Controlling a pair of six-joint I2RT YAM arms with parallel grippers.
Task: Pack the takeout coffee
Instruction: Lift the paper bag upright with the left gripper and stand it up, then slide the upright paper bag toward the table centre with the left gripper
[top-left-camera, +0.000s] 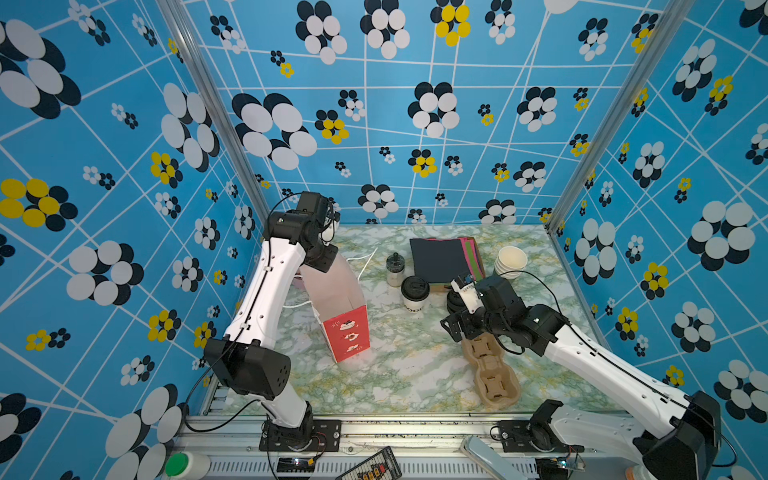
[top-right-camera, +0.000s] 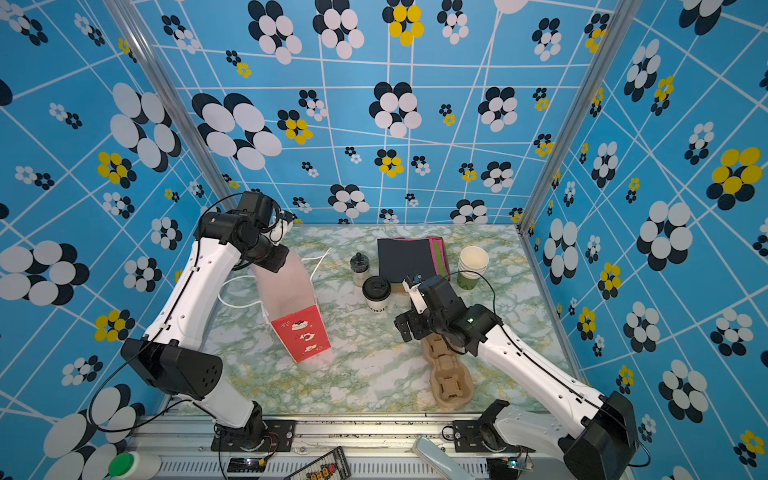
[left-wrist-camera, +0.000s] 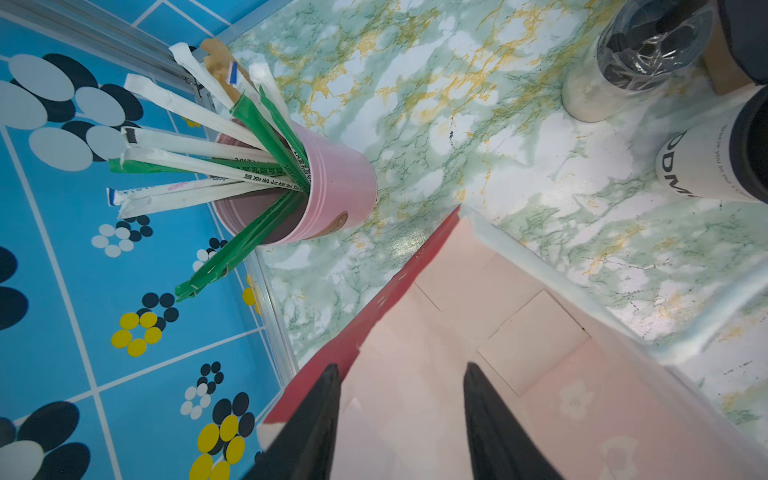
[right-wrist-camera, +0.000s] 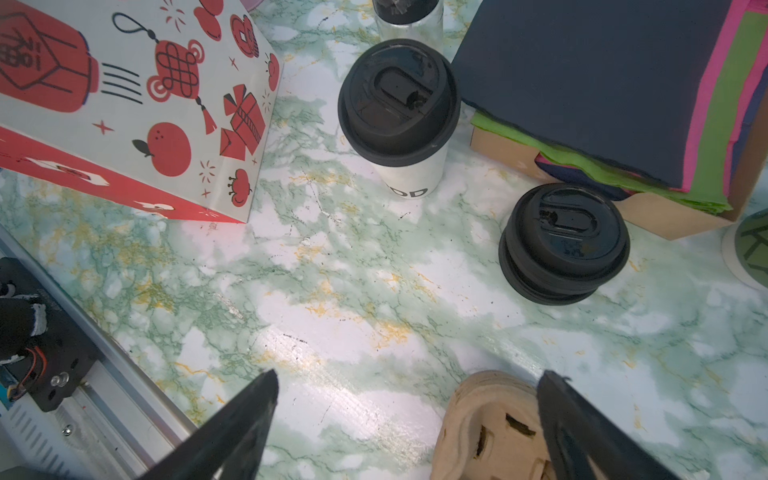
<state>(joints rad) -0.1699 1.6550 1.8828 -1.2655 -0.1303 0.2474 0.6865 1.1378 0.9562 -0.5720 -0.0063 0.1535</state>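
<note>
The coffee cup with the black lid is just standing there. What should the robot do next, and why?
Probably move the right gripper over to the takeout coffee: its jaws are open and empty, the cup stands upright and free, and the left gripper straddles a wall of the paper bag.

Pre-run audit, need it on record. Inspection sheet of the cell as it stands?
Surface: marble-print table, small dark specks.
Job's things: takeout coffee upright, lidded; paper bag standing open; cup carrier lying flat.
Clutter: lid stack, paper cups, napkins, shaker, straw cup.
Grippers: left gripper open at the bag's mouth; right gripper open, empty, at the carrier's end.
Cables: black cable looped off right wrist.
Surroundings: flower-print walls; remote on front rail.
</note>
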